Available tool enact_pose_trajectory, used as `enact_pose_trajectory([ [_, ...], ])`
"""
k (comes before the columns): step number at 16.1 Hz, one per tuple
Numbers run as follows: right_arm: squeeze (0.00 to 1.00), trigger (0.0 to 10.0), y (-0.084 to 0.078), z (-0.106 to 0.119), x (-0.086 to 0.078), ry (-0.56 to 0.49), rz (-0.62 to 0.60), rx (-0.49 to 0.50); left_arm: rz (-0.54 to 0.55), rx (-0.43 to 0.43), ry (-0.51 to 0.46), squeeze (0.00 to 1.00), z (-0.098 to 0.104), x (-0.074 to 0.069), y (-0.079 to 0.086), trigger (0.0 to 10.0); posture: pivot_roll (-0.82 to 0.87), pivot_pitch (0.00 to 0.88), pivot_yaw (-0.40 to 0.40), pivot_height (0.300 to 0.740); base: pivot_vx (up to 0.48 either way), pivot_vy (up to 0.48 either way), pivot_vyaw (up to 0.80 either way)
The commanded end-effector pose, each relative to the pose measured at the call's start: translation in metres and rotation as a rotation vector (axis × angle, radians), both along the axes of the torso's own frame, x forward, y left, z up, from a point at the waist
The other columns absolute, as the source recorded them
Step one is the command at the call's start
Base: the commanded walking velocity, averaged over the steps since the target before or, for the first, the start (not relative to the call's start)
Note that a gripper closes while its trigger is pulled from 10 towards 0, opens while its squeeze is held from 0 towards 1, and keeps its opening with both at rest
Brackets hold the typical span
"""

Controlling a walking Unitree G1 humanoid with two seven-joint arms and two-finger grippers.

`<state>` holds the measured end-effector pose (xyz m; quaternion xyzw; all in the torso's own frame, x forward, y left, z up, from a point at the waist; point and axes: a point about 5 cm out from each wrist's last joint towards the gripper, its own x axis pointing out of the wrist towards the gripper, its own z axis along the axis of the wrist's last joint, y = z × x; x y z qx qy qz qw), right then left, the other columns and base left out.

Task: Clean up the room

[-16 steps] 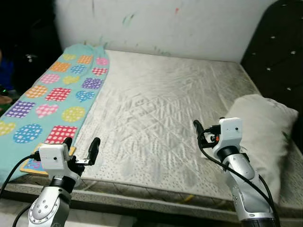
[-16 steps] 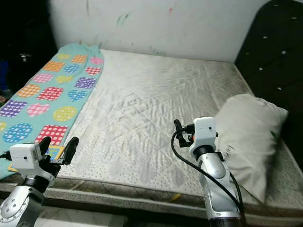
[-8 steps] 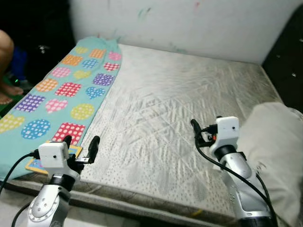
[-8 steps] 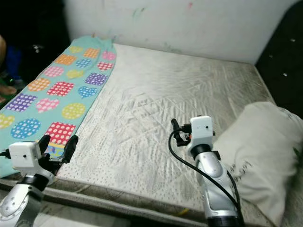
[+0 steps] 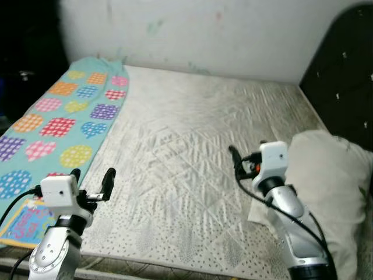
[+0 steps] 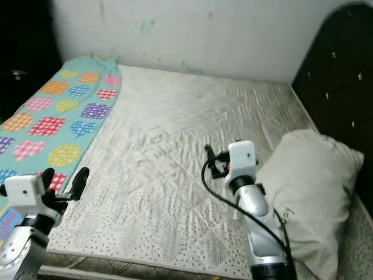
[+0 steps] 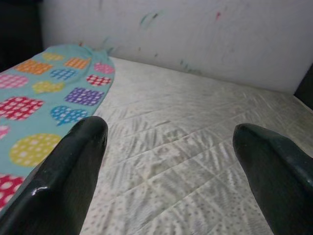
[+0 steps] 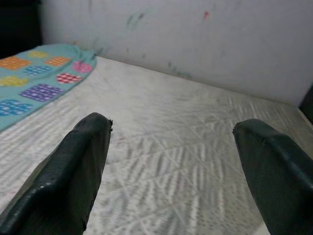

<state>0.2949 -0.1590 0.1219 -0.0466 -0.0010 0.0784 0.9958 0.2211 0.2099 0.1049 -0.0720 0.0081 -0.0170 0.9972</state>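
A bare quilted mattress (image 5: pixel 192 128) lies before me. A teal blanket (image 5: pixel 64 111) with coloured dotted patches covers its left strip. A cream pillow (image 5: pixel 332 186) rests at the right, by the black headboard (image 5: pixel 344 70). My left gripper (image 5: pixel 92 179) is open and holds nothing, hovering over the near left edge beside the blanket. My right gripper (image 5: pixel 245 157) is open and holds nothing, raised over the mattress just left of the pillow. In the left wrist view the two black fingers (image 7: pixel 68 181) frame blanket and mattress. The right wrist view's fingers (image 8: pixel 73 171) frame bare mattress.
A colourful flat book (image 5: pixel 26 219) lies on the blanket's near end under my left arm. A marked white wall (image 5: pixel 204 29) closes the far side of the bed. A dark area borders the bed at far left.
The camera has swung and shifted over the bed. A person's leg seen at the left half a second ago is out of frame. Both arms keep the same raised pose.
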Motion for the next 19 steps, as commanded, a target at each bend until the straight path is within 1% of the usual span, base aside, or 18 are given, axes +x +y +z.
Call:
enact_pose_trajectory([
  [1,0.0,10.0,-0.0079,-0.0029,-0.0013,0.012,-0.022,-0.004,0.005,-0.005,0.023,0.0,-0.0036,0.0004,-0.003,10.0,-0.04,0.033,-0.043,0.74,0.0,0.0,0.0],
  [8,0.0,10.0,-0.0069,-0.0024,0.0014,0.01,-0.016,0.005,0.009,-0.048,0.043,0.0,-0.0076,0.0013,-0.0031,10.0,-0.04,0.025,-0.048,0.74,0.0,0.0,0.0],
  [9,0.0,10.0,-0.007,-0.0023,0.0016,0.01,-0.017,0.006,0.011,-0.055,0.046,0.0,-0.0081,0.0014,-0.0029,10.0,-0.04,0.025,-0.048,0.74,0.0,0.24,0.0],
  [13,0.0,10.0,-0.0072,-0.0028,0.0017,0.013,-0.023,0.009,0.017,-0.065,0.046,0.0,-0.008,0.0021,-0.0019,10.0,-0.05,0.032,-0.047,0.74,0.0,0.309,0.0],
  [19,0.0,10.0,-0.0069,-0.0041,0.0019,0.015,-0.026,0.01,0.015,-0.066,0.047,0.0,-0.0075,0.0034,-0.0024,10.0,-0.05,0.032,-0.046,0.74,0.0,0.48,0.0],
])
